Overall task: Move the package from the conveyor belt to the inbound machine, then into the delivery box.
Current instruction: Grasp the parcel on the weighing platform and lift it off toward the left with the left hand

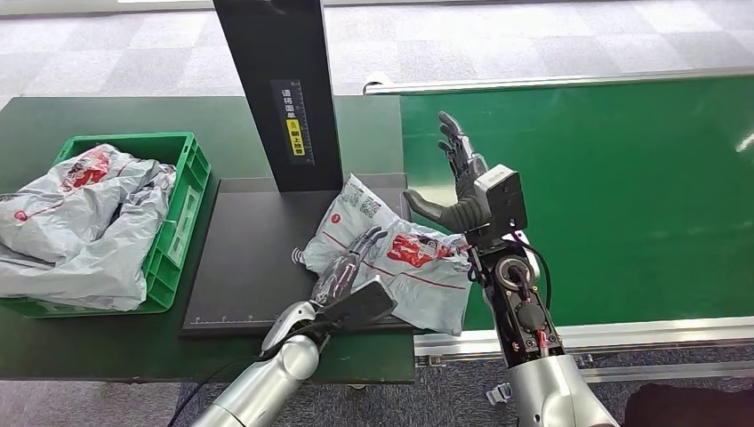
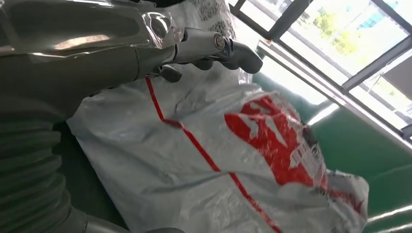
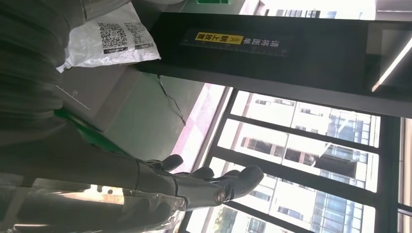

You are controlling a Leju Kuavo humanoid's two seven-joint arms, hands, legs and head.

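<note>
Grey package [image 1: 391, 258] with red print lies on the black platform of the inbound machine [image 1: 240, 267], one end overhanging toward the green conveyor belt [image 1: 622, 196]. Left hand [image 1: 351, 267] rests on the package, fingers laid over its near side — whether it actually grips, cannot tell. Right hand [image 1: 458, 182] raised just beside the package's belt-side edge, fingers spread, holding nothing. The machine's black post [image 1: 284, 89] stands behind; green delivery box [image 1: 182, 205] sits at the left — already holding grey bags [image 1: 80, 222].

Left hand [image 1: 348, 267] lowered, fingers flat, extended; right hand [image 1: 458, 182] raised, fingers spread.
</note>
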